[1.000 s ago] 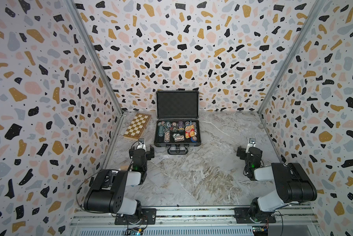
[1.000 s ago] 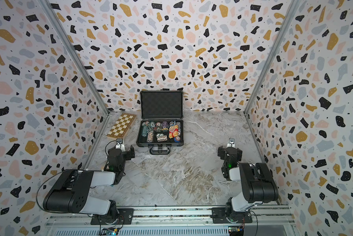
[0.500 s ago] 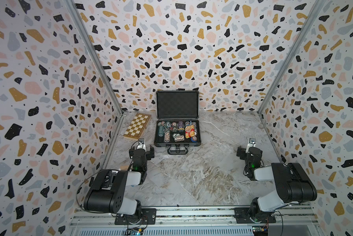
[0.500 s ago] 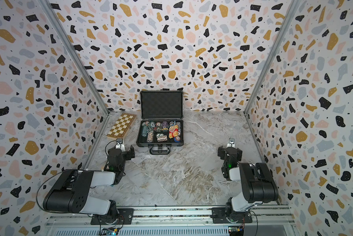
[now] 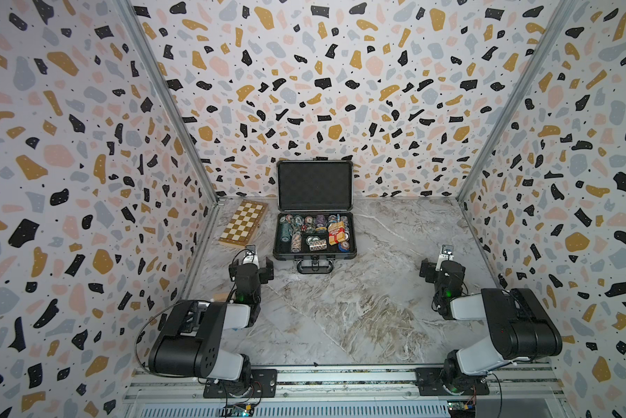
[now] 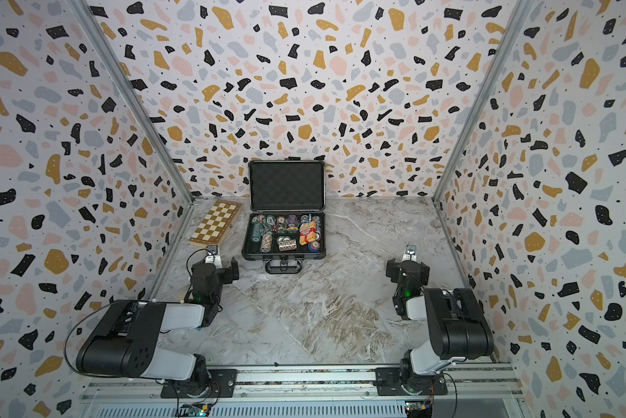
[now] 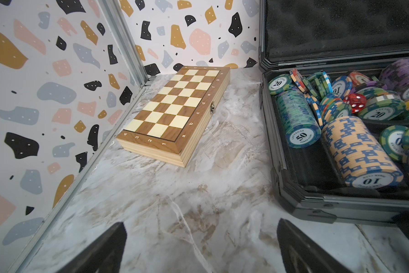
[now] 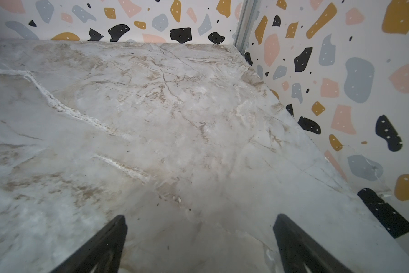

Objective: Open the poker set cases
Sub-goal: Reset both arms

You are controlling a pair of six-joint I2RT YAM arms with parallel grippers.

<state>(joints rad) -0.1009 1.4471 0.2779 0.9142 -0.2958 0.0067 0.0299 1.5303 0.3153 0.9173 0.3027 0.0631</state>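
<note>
Poker set case (image 6: pixel 286 186) at back centre of the marble surface (image 6: pixel 340 311); lid raised upright before the rear wall, black foam lining facing forward; base flat, holding loose and stacked colourful chips (image 6: pixel 268 239) plus a red-and-yellow packet (image 6: pixel 307 231); black handle (image 6: pixel 283 266) lying on the near side; checkered wooden box (image 6: pixel 215 226) just beside the case, towards the left wall; left tool (image 6: pixel 215 273) near the case's front left corner, not touching; right tool (image 6: pixel 407 271) well apart, by the right wall.
</note>
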